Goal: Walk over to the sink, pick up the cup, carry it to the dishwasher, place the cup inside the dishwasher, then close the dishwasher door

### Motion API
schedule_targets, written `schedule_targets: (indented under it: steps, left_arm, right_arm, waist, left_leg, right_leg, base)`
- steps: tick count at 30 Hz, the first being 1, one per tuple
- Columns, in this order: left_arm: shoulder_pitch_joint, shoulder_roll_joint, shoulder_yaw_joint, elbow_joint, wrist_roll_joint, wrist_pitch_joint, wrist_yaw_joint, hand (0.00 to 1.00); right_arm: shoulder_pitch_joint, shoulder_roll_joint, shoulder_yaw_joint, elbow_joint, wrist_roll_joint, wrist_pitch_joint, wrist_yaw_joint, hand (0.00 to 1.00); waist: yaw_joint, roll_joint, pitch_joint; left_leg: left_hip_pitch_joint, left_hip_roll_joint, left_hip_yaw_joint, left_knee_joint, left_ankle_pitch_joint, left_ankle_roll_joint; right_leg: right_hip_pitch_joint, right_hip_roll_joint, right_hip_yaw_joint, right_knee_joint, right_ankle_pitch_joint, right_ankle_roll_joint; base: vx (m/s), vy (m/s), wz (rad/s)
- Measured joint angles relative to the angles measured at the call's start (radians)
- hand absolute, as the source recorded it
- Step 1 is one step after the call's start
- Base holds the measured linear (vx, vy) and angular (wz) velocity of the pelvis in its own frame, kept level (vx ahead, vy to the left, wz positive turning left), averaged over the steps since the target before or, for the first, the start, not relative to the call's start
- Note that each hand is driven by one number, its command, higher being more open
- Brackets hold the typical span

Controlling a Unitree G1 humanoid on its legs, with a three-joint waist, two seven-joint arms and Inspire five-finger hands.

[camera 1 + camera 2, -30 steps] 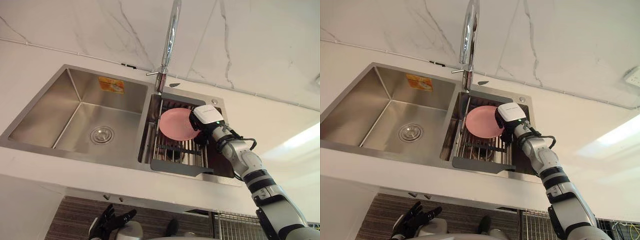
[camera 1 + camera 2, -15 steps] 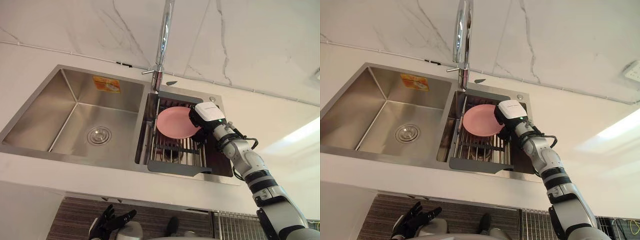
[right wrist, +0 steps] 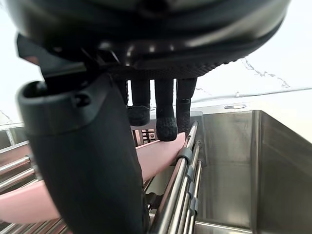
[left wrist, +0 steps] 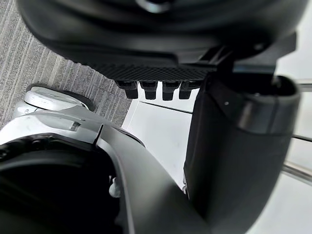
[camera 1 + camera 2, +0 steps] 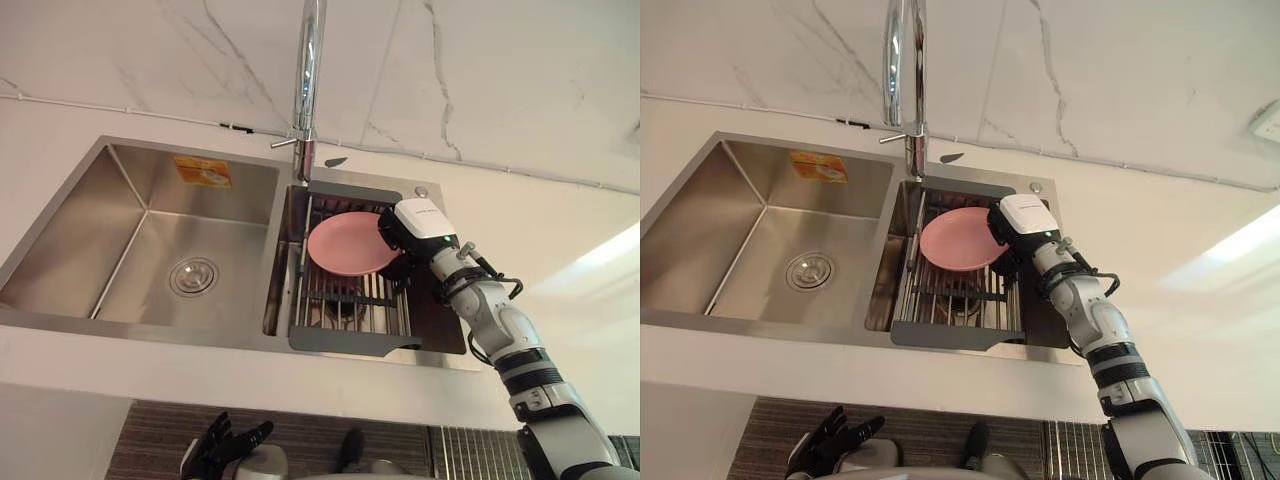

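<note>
Now right hand [image 3: 83, 156] (outstretched) at plate [image 5: 348, 245]

Left basin [image 5: 140, 255] open from above: steel walls, orange sticker on far one, only drain [image 5: 194, 275] in floor. Faucet [image 5: 306, 80] stands at far rim between basins, tall neck barring reach over divider. Right basin taken up by rack [image 5: 345, 305]; pink plate [image 5: 350, 243] covers rack's far half, near bars uncovered. Right hand [image 3: 165, 122] occupies plate's right edge, fingertips at its rim. Narrow gap between rack's right rail and basin's right wall. Counter [image 5: 545, 235] right of sink flat, passable. Marble wall [image 5: 480, 70] closes far side.
</note>
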Motion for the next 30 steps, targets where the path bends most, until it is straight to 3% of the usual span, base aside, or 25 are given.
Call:
schedule_targets:
  steps: [6, 14, 26, 30]
  left_arm:
    - [0.002, -0.009, -0.001, 0.018, 0.0, -0.002, 0.0, 1.0]
    - [0.003, -0.009, -0.001, 0.024, 0.0, -0.003, 0.0, 1.0]
    - [0.004, -0.008, -0.001, 0.039, 0.0, -0.006, 0.001, 1.0]
    - [0.007, -0.013, -0.002, 0.046, 0.0, -0.006, 0.002, 1.0]
  right_arm:
    - [0.017, -0.017, 0.0, -0.033, 0.018, -0.007, 0.018, 0.0]
    - [0.018, -0.037, 0.0, -0.043, 0.041, -0.02, 0.025, 0.0]
    - [0.033, -0.061, -0.017, -0.226, 0.134, -0.032, 0.063, 0.0]
    - [0.062, -0.068, -0.04, -0.311, 0.176, -0.031, 0.079, 0.0]
  waist:
    - [-0.014, 0.021, -0.008]
    - [-0.019, 0.023, -0.009]
    - [-0.039, 0.029, -0.009]
    - [-0.047, 0.043, -0.017]
  left_leg:
    - [0.002, -0.008, 0.0, -0.009, 0.003, 0.004]
    - [0.02, -0.012, 0.001, -0.042, 0.022, 0.004]
    - [0.034, -0.015, 0.012, -0.06, 0.027, 0.005]
    - [0.045, -0.016, 0.023, -0.07, 0.027, 0.005]
  right_leg:
    - [0.001, -0.006, 0.001, 0.0, 0.002, 0.003]
    - [0.001, -0.008, 0.001, -0.001, 0.002, 0.003]
    - [0.001, -0.009, 0.012, -0.001, 0.003, 0.004]
    - [0.001, -0.009, 0.022, -0.001, 0.003, 0.005]
  base:
    - [0.0, 0.0, 0.0]
    - [0.0, 0.0, 0.0]
    - [0.0, 0.002, -0.01]
    - [-0.01, 0.01, -0.07]
